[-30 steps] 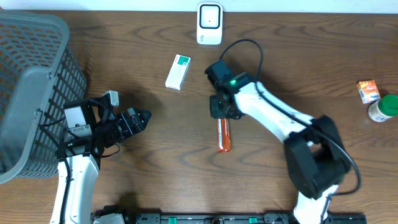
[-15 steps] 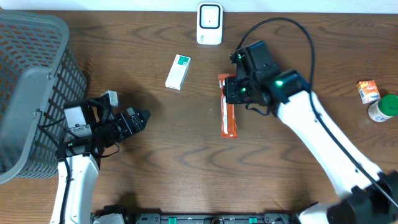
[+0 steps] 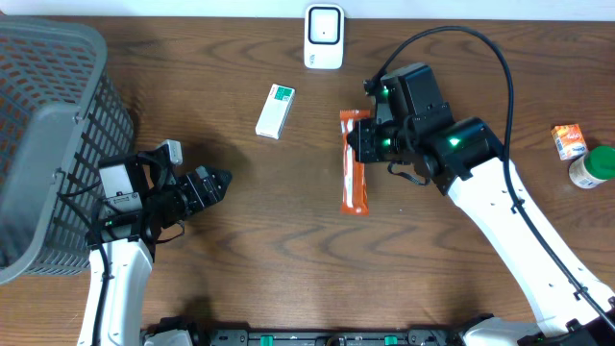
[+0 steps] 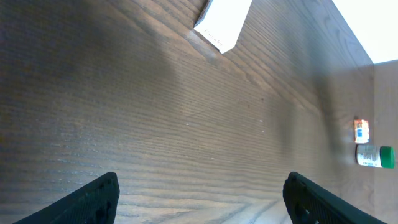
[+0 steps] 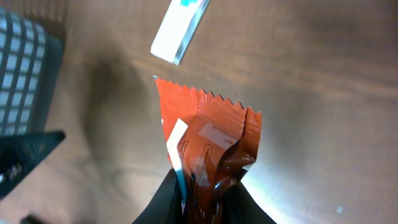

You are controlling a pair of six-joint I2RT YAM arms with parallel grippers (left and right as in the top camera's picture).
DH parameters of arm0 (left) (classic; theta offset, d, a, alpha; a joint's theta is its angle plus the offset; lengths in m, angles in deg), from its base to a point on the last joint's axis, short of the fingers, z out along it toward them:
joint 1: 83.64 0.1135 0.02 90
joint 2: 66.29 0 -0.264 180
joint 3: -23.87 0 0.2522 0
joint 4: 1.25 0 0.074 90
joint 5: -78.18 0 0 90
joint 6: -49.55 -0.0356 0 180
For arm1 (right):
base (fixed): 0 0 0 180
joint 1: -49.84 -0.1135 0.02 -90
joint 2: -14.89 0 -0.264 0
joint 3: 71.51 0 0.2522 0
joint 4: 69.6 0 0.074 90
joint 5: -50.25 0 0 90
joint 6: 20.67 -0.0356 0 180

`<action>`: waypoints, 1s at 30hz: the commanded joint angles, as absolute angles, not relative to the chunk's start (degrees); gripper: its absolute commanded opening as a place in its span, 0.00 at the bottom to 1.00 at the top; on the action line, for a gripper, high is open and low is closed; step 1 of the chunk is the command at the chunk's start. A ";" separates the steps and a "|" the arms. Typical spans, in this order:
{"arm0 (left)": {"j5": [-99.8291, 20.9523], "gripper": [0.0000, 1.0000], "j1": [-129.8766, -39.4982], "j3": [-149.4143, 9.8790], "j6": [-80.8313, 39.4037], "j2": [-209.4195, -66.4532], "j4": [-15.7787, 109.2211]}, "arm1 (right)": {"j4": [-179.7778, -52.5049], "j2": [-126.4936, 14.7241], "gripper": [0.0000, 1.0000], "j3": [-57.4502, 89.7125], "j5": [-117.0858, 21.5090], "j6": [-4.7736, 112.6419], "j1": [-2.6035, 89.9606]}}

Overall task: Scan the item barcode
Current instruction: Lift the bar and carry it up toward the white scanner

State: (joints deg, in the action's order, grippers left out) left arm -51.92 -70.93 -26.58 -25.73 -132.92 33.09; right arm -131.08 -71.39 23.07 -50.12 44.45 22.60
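- Worktop (image 3: 240,269): left hand (image 3: 216,183) hovers above it, fingers spread, empty.
- Right hand (image 3: 362,144): clenched on the orange snack packet (image 3: 354,183), lifted since a second ago.
- Barcode scanner (image 3: 325,37): now near, just beyond that hand; scanning looks close.

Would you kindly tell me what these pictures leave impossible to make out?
Barcode on the orange packet: right wrist view, print blurred, lower end hidden by the jaws of the right gripper.
White box: left wrist view, cut off by the top edge.
Bottle label: overhead view, too small.
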 commanded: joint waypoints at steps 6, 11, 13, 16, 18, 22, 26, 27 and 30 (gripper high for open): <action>-50.96 0.86 -70.43 -26.60 -26.91 -132.50 33.05 | -118.58 -74.21 0.07 22.92 -29.00 47.79 22.09; -50.94 0.86 -70.43 -26.60 -26.91 -132.50 33.05 | -104.98 -80.03 0.09 22.92 -23.43 56.29 22.07; -50.94 0.86 -70.43 -26.60 -26.91 -132.50 33.05 | -99.04 -83.11 0.10 22.92 -21.02 60.58 22.01; -50.96 0.86 -70.43 -26.60 -26.91 -132.50 33.05 | -88.31 -88.09 0.14 22.92 -16.83 67.33 22.01; -50.94 0.86 -70.43 -26.60 -26.91 -132.50 33.05 | -80.90 -91.06 0.20 22.92 -14.51 71.49 22.05; -50.96 0.86 -70.43 -26.60 -26.91 -132.50 33.03 | -65.64 -97.05 0.20 22.92 -13.88 79.14 22.05; -50.94 0.86 -70.43 -26.60 -26.91 -132.50 33.05 | -53.71 -102.06 0.22 22.92 -13.86 85.98 21.88; -50.94 0.86 -70.43 -26.60 -26.91 -132.50 33.03 | -52.22 -102.84 0.23 22.92 -13.66 87.31 21.81; -50.94 0.86 -70.43 -26.60 -26.91 -132.50 33.03 | -53.93 -103.43 0.32 22.94 -12.59 87.88 21.61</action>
